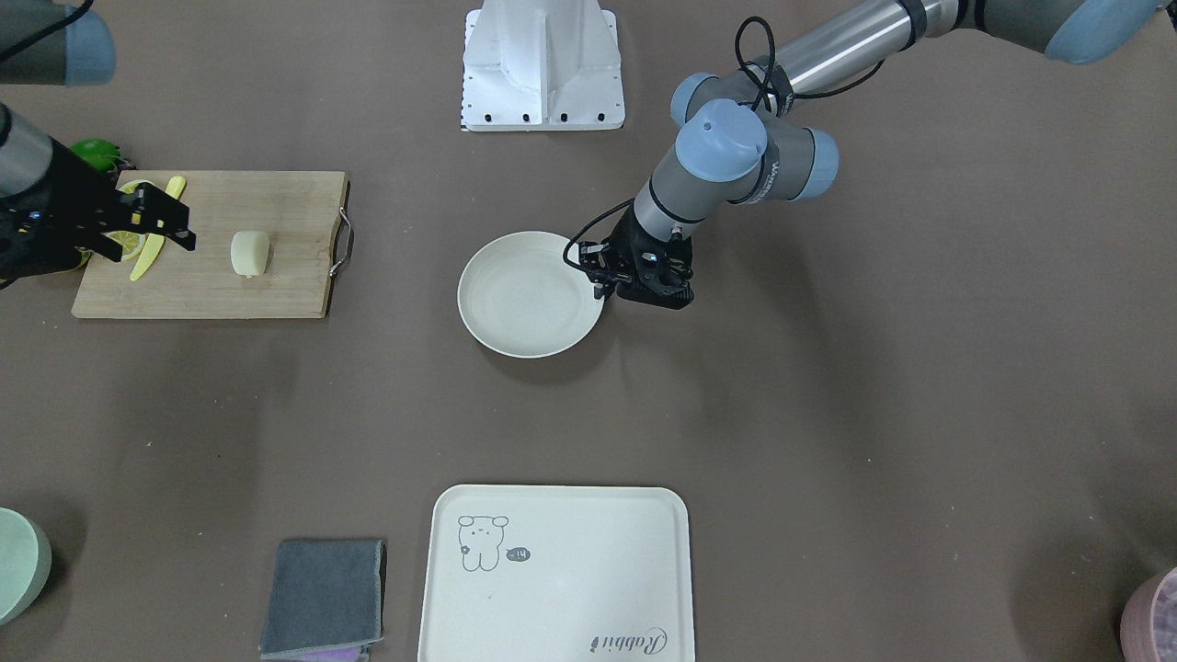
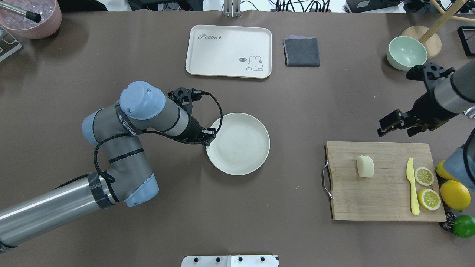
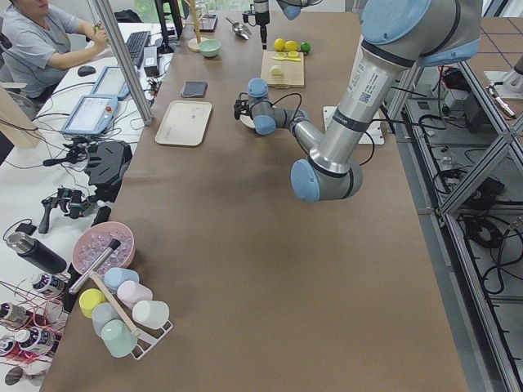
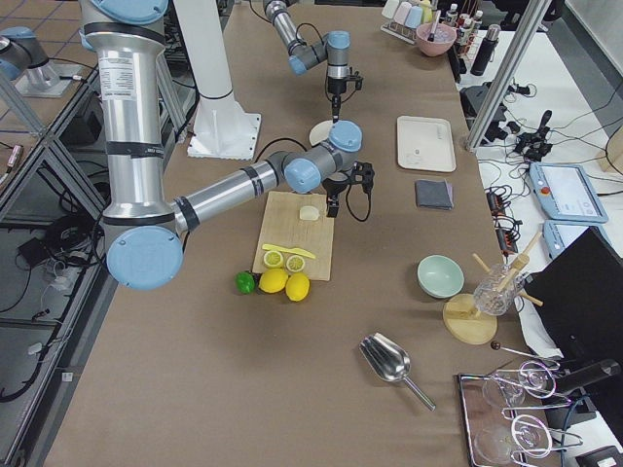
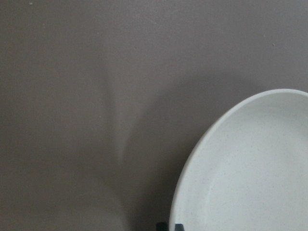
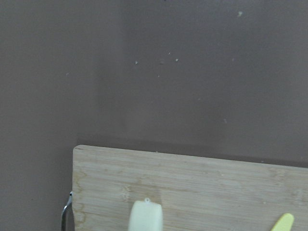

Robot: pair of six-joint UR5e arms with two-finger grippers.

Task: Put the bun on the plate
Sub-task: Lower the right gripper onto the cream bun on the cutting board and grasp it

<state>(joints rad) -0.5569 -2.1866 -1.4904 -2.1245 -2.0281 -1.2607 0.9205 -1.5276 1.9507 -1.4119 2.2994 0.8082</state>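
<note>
The bun (image 2: 365,166) is pale cream, the plate (image 2: 239,146) plain off-white. The cutting board (image 2: 378,193) shows light wood grain; the far tray (image 2: 219,50) is cream with a grey drawing.

My left arm (image 2: 122,155) folds sharply at the elbow, left gripper (image 2: 208,141) aimed down, jaws nearly closed, while my right gripper (image 1: 184,230) hovers with fingers parted.
</note>
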